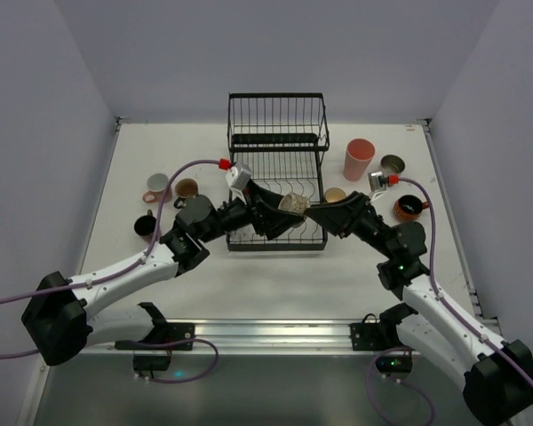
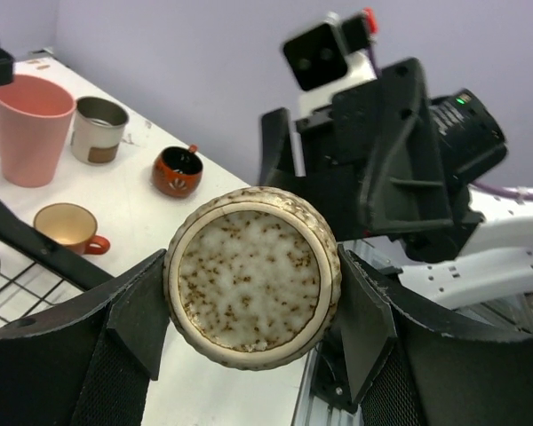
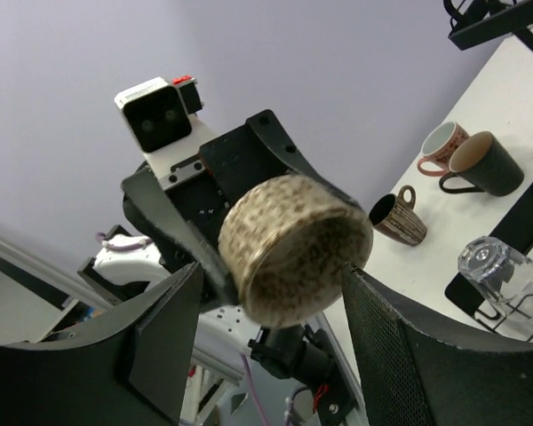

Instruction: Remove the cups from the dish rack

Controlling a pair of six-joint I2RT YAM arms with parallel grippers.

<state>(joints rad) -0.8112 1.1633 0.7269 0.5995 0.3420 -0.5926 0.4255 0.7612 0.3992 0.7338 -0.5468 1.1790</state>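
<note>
1. Lilac walls are enclosing a white table, with the rack standing at its far middle.
2. Unloaded cups are sitting on the table either side of the rack (pink tumbler included).
3. Left gripper is clamping a speckled cup above the lower tray. Right gripper is gaping around it, seemingly not gripping.
4. A glass is seemingly waiting in the rack.

Table: flat white tabletop
Walls: plain lilac panels on the tabletop's three sides
Rail: silver metal bar along the tabletop's near edge
</note>
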